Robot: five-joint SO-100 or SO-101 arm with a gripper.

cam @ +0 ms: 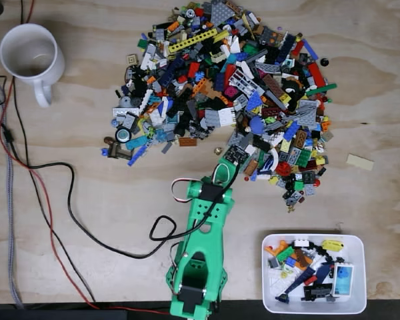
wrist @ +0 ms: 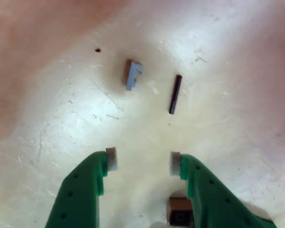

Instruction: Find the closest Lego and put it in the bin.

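Note:
My green gripper is open in the wrist view, and no Lego sits between its pale pads. Ahead of it on the bright surface lie a small grey-blue Lego piece and a thin black rod. A brown brick sits low beside the right finger. In the fixed view the gripper reaches to the near edge of the big Lego pile. The bin, a shallow white tray at the lower right, holds several pieces.
A white mug stands at the upper left of the fixed view. Black and red cables run along the left side and loop toward the arm. A beige plate lies alone at the right. Bare plywood separates arm and bin.

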